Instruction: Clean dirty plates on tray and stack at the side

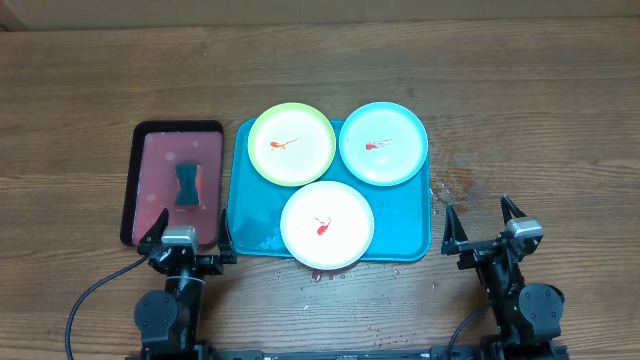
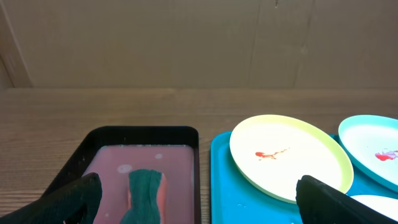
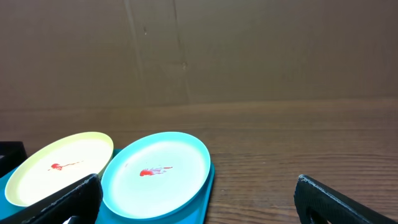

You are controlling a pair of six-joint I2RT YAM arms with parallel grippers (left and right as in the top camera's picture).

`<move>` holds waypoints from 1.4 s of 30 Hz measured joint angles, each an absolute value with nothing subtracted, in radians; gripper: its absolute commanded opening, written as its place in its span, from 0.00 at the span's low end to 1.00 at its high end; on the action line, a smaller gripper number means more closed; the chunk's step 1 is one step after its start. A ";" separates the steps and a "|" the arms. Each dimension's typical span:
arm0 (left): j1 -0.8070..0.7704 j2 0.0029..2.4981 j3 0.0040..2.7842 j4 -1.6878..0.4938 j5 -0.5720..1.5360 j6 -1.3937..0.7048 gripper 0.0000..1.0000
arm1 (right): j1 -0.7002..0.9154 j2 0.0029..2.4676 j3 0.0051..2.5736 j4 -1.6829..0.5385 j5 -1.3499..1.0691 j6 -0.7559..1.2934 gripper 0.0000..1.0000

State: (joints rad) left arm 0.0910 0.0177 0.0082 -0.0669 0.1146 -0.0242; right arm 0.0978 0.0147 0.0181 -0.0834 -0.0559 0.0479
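Overhead first: the grainy brown wooden table (image 1: 520,80) carries the turquoise plastic tray (image 1: 250,215), a rectangle with rounded corners and a raised rim. Three round glossy plates lie on it. The lime-green plate (image 1: 291,144) is far left and the cyan plate (image 1: 383,143) far right. The white plate (image 1: 327,224) is nearest the arms and overhangs the near rim. Each has a pale centre and a small red smear. Left of it, the black-rimmed tray (image 1: 130,190) holds pinkish liquid and a dark teal sponge (image 1: 187,185). The left gripper (image 1: 192,225) and right gripper (image 1: 477,212) have jaws spread wide, holding nothing.

Left wrist: matte black fingers (image 2: 68,199) sit well apart in the lower corners, with the sponge and the green plate between them.

Right wrist: black fingers (image 3: 339,199) are also apart. The cyan plate is just beside the green one.
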 measured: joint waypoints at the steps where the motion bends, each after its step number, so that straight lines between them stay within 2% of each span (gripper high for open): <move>1: 0.091 0.018 0.008 -0.067 0.115 -0.024 1.00 | 0.098 0.015 0.018 -0.083 -0.056 0.047 1.00; 42: 0.091 0.018 0.008 -0.067 0.114 -0.024 1.00 | 0.098 0.015 0.019 -0.072 -0.056 0.075 1.00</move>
